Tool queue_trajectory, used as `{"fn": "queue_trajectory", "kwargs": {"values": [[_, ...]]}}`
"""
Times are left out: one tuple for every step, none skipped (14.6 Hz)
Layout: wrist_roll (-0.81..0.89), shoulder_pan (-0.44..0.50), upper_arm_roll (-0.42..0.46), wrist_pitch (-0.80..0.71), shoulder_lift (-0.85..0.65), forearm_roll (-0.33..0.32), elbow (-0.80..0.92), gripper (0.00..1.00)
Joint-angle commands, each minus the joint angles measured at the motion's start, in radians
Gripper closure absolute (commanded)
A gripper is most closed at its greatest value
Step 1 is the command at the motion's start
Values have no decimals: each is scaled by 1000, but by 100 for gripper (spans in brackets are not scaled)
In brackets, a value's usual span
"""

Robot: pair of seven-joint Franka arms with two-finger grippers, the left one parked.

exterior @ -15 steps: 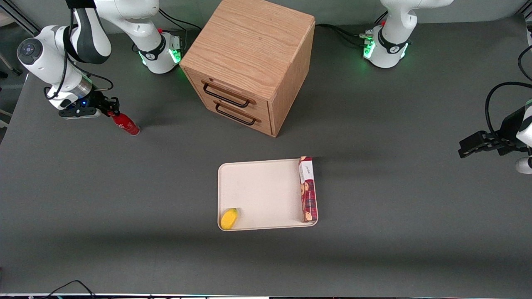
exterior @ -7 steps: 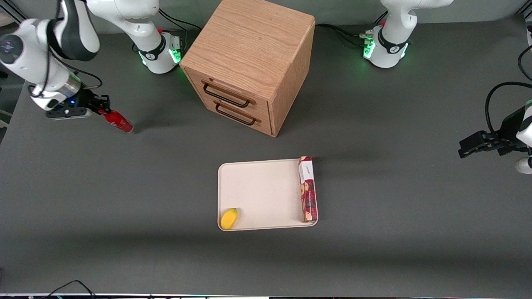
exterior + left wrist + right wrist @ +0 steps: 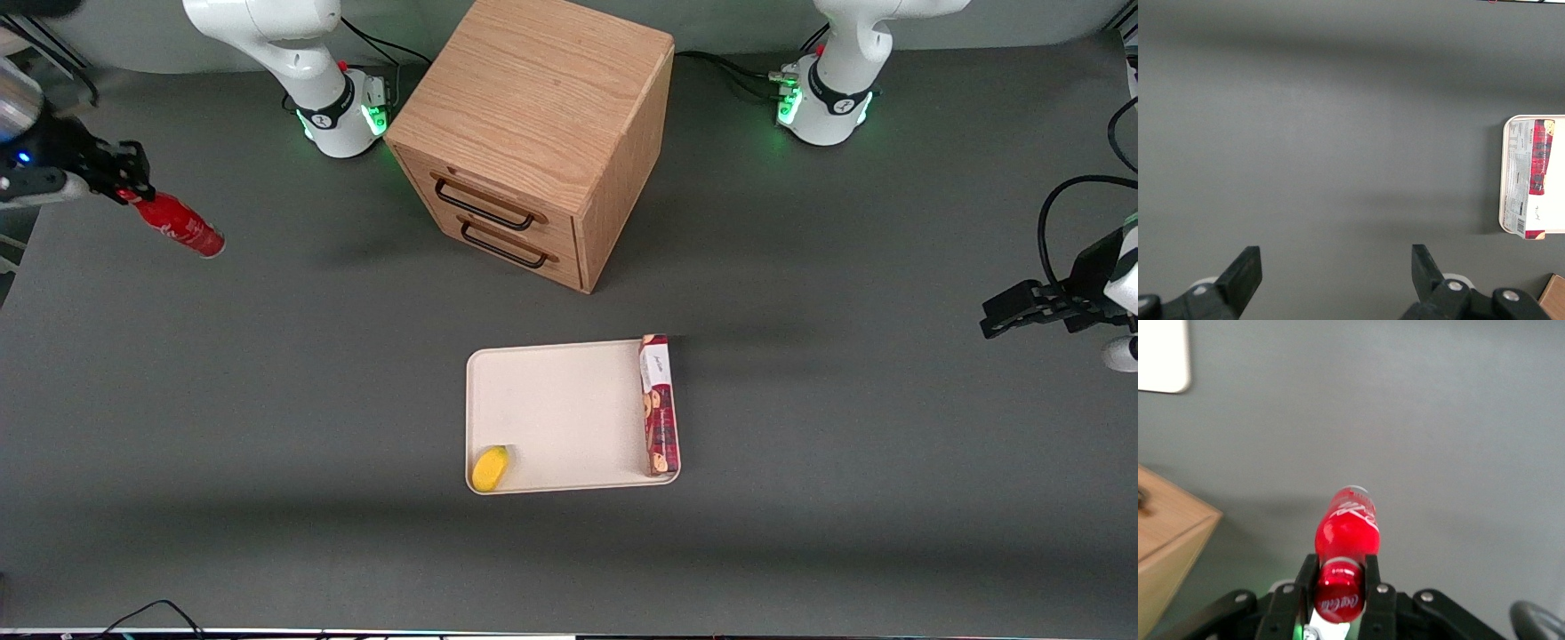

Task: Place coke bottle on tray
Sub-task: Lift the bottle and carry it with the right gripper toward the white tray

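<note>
My right gripper point(image 3: 127, 180) is shut on the neck of the small red coke bottle point(image 3: 180, 228) and holds it lifted above the table at the working arm's end, level with the cabinet. In the right wrist view the fingers point(image 3: 1371, 577) clamp the bottle point(image 3: 1346, 528) just under its red cap, and the bottle hangs clear of the grey table. The cream-white tray point(image 3: 551, 409) lies flat near the middle of the table, nearer the front camera than the cabinet. One corner of the tray point(image 3: 1161, 357) shows in the right wrist view.
A wooden two-drawer cabinet point(image 3: 533, 133) stands between the arm bases. On the tray, a long dark-red cookie box point(image 3: 659, 404) lies along one short rim and a small yellow object point(image 3: 490, 468) sits in a near corner. The cabinet's edge point(image 3: 1165, 547) shows in the right wrist view.
My right gripper has risen with the bottle and moved toward the working arm's edge of the table; the bottle has left the tabletop.
</note>
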Motion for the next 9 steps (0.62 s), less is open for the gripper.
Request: {"fn": "queue_trajectory", "kwargs": {"values": [[90, 0, 75, -260, 299, 43, 492, 100], [151, 0, 129, -299, 347, 43, 570, 100], [232, 0, 181, -310, 376, 52, 609, 100], [332, 0, 231, -308, 396, 74, 617, 100], [457, 5, 279, -296, 428, 90, 623, 100], [559, 9, 342, -276, 463, 91, 623, 100], [646, 9, 395, -217, 497, 92, 620, 100], [731, 9, 431, -150, 529, 92, 613, 100], [798, 14, 463, -81, 560, 92, 594, 99]]}}
